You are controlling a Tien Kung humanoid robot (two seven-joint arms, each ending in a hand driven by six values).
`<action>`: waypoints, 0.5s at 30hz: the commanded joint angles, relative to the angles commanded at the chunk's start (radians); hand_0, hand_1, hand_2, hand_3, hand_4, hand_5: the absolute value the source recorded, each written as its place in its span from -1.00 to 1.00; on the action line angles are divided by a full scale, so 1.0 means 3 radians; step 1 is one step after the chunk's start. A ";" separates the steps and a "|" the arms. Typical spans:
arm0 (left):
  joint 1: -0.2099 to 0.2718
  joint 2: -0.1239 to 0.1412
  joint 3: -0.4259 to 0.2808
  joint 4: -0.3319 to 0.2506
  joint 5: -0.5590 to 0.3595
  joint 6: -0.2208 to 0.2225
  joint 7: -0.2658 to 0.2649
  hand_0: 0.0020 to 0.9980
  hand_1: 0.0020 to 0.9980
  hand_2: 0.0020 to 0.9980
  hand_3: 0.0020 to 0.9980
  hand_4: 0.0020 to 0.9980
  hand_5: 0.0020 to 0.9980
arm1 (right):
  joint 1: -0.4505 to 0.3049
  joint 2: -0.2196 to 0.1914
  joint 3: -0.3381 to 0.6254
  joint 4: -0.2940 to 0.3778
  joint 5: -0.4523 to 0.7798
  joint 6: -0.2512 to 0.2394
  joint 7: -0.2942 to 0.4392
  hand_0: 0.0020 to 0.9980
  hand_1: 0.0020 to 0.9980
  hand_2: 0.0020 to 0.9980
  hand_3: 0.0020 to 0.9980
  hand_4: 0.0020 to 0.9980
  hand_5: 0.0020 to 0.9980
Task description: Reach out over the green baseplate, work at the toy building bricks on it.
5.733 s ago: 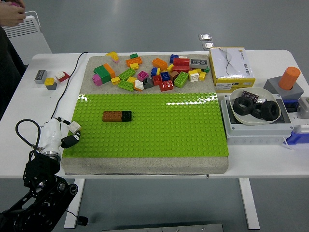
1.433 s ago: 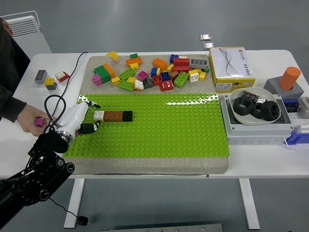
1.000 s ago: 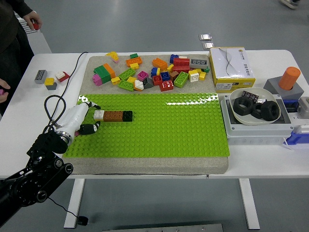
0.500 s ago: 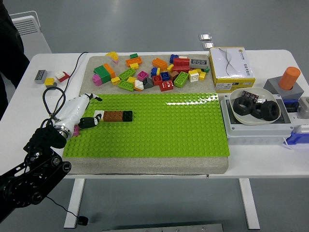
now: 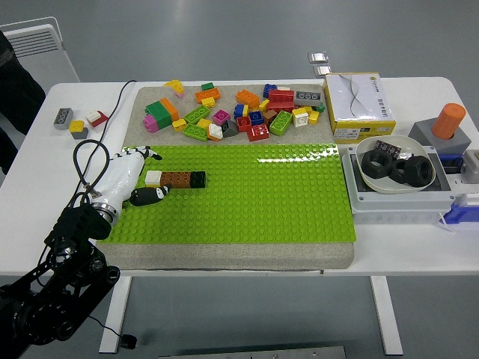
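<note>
The green baseplate [image 5: 247, 202] lies on a grey slab in the middle of the table. On its left part a short row of bricks stands pressed on: a white brick [image 5: 153, 178], a brown brick [image 5: 176, 179] and a black brick [image 5: 197, 179]. My left hand [image 5: 147, 176], white with black fingertips, lies over the plate's left edge just left of the white brick. Its fingers [image 5: 153, 156] point out above the row and its thumb [image 5: 150, 196] lies below it, spread, holding nothing. The right arm is out of view.
Several loose bricks [image 5: 239, 112] lie heaped on the slab behind the plate. Small bricks [image 5: 75, 122] sit at the far left. A yellow box [image 5: 358, 105], a bowl of black rings [image 5: 394, 166] and an orange cylinder [image 5: 448, 120] stand right. A person's dark sleeve [image 5: 15, 82] shows at left.
A white brick now stands at the row's left end, absent 5.7 s ago. My left hand has shifted slightly right and its thumb has dropped below the row. The person's hand has drawn back.
</note>
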 joint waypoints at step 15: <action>0.0027 -0.0059 -0.0043 0.0249 0.0017 0.0072 0.0010 0.95 0.90 0.88 0.39 0.47 1.00 | 0.0002 0.0000 -0.0021 0.0000 0.0026 -0.0002 -0.0001 0.04 0.31 0.56 0.58 0.75 0.84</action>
